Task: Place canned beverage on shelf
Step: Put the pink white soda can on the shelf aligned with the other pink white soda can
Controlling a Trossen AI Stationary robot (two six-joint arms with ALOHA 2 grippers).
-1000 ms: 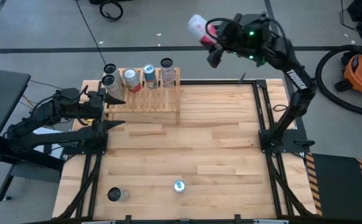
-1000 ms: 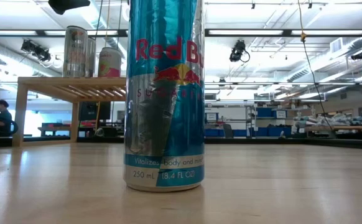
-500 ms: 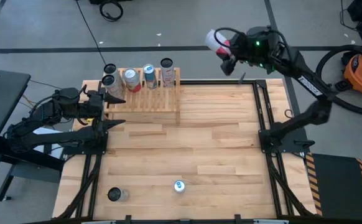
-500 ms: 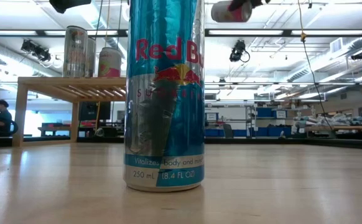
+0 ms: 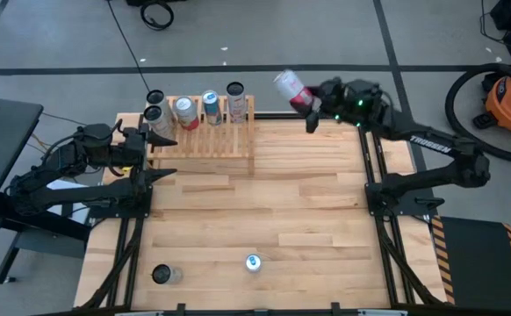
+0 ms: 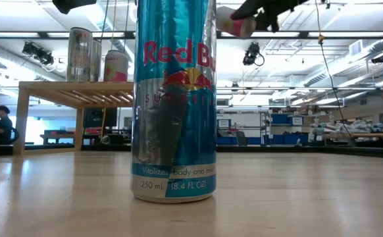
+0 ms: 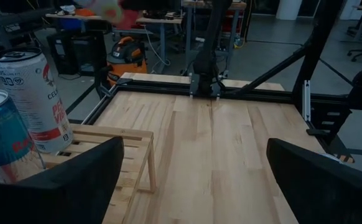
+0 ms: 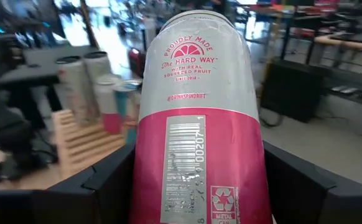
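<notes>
The left gripper (image 5: 163, 158) waits spread wide at the desk's (image 5: 264, 211) left edge, just beside the shelf (image 5: 205, 139). The shelf stands at the far left and carries several cans. Right of it, in the air, the right gripper (image 5: 309, 105) grasps a pink can (image 5: 291, 89), tilted.

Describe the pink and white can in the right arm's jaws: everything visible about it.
The slim metal can with a pink lower body and pale grey-white upper part carries pink citrus-slice lettering, a barcode and a recycling mark. The right gripper holds it by its pink end, jaws closed on either side. It is in the air, tilted, pale end pointing away from the gripper toward the pale wooden slatted shelf, just off the shelf's right end at the table's far edge. Nothing but the jaws touches it.
</notes>
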